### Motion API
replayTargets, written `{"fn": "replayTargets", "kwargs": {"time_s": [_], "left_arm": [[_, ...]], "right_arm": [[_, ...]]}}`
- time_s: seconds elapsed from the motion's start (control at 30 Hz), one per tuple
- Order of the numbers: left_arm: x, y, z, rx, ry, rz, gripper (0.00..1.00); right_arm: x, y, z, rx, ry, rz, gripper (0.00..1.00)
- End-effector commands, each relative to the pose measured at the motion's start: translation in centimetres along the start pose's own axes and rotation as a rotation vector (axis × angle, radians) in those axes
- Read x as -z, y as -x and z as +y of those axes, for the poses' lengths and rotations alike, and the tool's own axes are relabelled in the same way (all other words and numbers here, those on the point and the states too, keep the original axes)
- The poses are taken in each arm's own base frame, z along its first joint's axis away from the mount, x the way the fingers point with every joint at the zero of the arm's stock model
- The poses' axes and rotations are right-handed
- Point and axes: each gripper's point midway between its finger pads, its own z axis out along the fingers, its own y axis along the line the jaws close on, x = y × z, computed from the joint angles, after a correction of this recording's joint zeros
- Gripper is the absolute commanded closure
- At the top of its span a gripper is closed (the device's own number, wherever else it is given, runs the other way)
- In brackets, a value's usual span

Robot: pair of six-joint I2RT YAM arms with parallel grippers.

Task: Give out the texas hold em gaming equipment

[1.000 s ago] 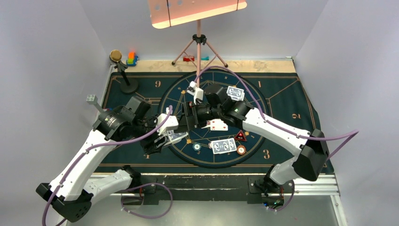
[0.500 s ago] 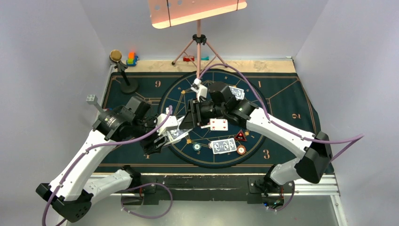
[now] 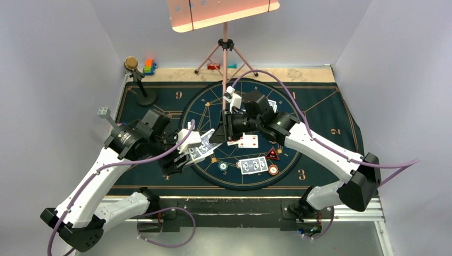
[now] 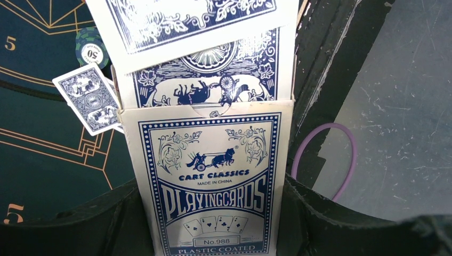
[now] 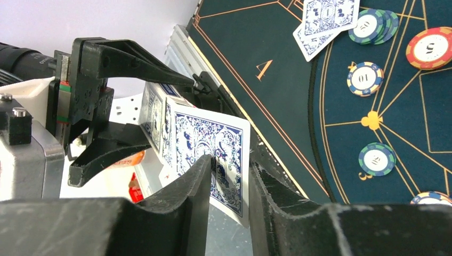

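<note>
My left gripper (image 4: 213,218) is shut on a blue-and-white playing-card box (image 4: 210,176), open at the top with cards standing out of it. The box (image 3: 196,152) hangs over the mat's left side. One card (image 5: 213,140) sticks out further, tilted, and my right gripper (image 5: 230,173) is closing on its edge, just right of the box (image 3: 224,130). On the mat lie a face-up card (image 3: 247,141), two face-down cards (image 3: 252,165), a red-edged triangular marker (image 3: 272,154), an orange chip (image 3: 273,169) and a teal chip (image 3: 223,166). More chips (image 5: 364,78) and cards (image 5: 325,18) show in the right wrist view.
The dark green mat (image 3: 330,114) covers the table. A pink tripod stand (image 3: 225,53) rises at the back centre, coloured toy blocks (image 3: 149,66) sit at the back left, and a black stand with a round top (image 3: 139,85) is beside them. Purple cables trail from both arms.
My right gripper has moved to the right and is now closing on a card that sticks out of the box. The left arm has held still with the box.
</note>
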Motion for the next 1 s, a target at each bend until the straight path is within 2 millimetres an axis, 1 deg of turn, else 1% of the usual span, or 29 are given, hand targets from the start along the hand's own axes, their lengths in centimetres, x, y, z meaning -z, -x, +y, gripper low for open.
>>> {"fn": "replayTargets", "kwargs": {"time_s": [0.0, 0.1, 0.23, 0.33, 0.47, 0.6, 0.73, 0.83, 0.9, 0.97], "left_arm": [[1.1, 1.7, -0.2, -0.013, 0.009, -0.078, 1.0], [1.1, 1.7, -0.2, -0.015, 0.009, -0.08, 1.0], [1.1, 1.6, -0.2, -0.015, 0.009, -0.079, 1.0], [1.1, 1.6, -0.2, -0.014, 0.009, -0.078, 1.0], [1.0, 1.4, -0.2, -0.015, 0.008, -0.074, 1.0], [0.9, 1.3, -0.2, -0.014, 0.009, -0.073, 1.0], [1.0, 1.3, -0.3, -0.014, 0.008, -0.072, 1.0], [1.0, 1.1, -0.3, -0.016, 0.007, -0.069, 1.0], [1.1, 1.1, -0.4, -0.017, 0.008, -0.072, 1.0], [1.1, 1.2, -0.4, -0.016, 0.006, -0.073, 1.0]], "right_arm": [[2.0, 1.4, 0.4, 0.036, -0.018, -0.07, 0.71], [2.8, 2.2, 0.4, 0.035, -0.025, -0.099, 0.79], [4.0, 2.9, 0.5, 0.034, -0.027, -0.134, 0.85], [4.6, 3.2, 0.6, 0.026, -0.023, -0.148, 0.9], [5.2, 3.4, 0.4, 0.008, -0.02, -0.165, 1.0], [5.4, 3.2, -0.4, -0.012, -0.027, -0.17, 1.0], [5.6, 3.3, -2.0, -0.045, -0.052, -0.179, 1.0], [5.7, 3.3, -4.2, -0.079, -0.087, -0.194, 1.0], [5.1, 2.8, -6.1, -0.114, -0.106, -0.192, 1.0], [3.8, 1.8, -8.1, -0.146, -0.122, -0.166, 1.0]]}}
